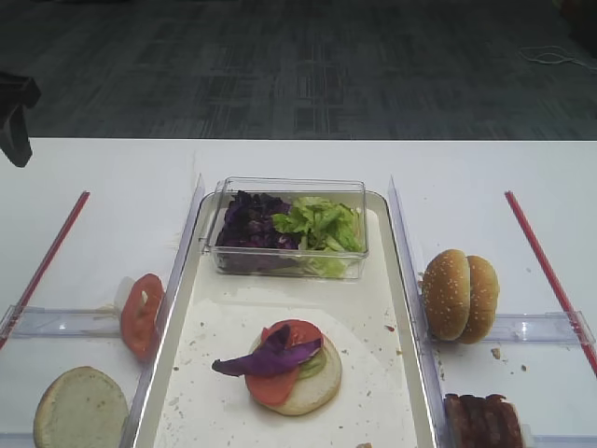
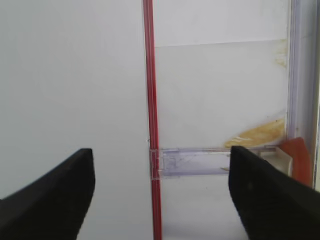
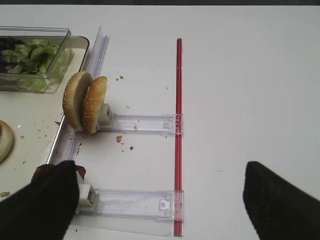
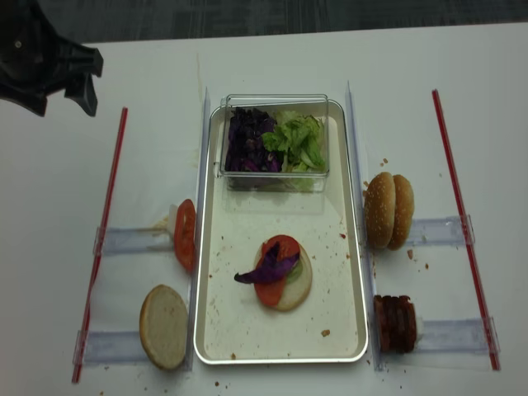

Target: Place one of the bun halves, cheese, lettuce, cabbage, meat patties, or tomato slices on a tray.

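Between placements: stack on tray (image 4: 210,330) shows cabbage (image 4: 266,270) topmost; both claws released, empty; next, patties (image 4: 395,323) near tray's right edge.

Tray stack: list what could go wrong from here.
1. The cabbage hangs off the tomato slice on the bun half; another layer could push it off.
2. The sesame bun halves stand on edge beside the tray; a nudge could topple them.

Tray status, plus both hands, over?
Left hand open, empty, off at far left. Right hand open, empty, near meat patties. Tray holds bun half with tomato slice, cabbage on top. Nothing blocking.
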### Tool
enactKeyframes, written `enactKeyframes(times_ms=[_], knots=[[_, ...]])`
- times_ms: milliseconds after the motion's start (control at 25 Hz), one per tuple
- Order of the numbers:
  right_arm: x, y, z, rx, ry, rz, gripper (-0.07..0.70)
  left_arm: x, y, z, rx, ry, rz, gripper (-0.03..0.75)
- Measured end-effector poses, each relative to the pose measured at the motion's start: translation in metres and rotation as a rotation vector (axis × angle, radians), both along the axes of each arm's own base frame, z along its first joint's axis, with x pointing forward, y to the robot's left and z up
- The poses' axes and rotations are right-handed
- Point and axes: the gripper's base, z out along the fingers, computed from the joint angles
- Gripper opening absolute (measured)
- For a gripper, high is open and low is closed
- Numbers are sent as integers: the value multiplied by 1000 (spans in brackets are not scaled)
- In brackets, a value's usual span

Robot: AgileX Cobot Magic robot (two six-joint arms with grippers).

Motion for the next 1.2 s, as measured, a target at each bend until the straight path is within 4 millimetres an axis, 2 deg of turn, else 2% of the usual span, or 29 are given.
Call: enactKeyframes(times_ms=[160, 280, 600, 960, 1200], knots=[[0, 0, 0, 0, 0, 0, 690, -22, -2, -5, -16, 33, 2, 545], [0, 0, 0, -2, 0, 1, 690, -49, -3, -13, -18, 77, 1, 545], [0, 0, 0, -2, 0, 1, 690, -143, -7, -28, -19, 118, 1, 545], [0, 0, 0, -2, 0, 1, 690, -251, -11, -30, -11, -97, -1, 545], [0, 0, 0, -2, 0, 1, 690, -299, -13, -42, -4, -254, 0, 545]])
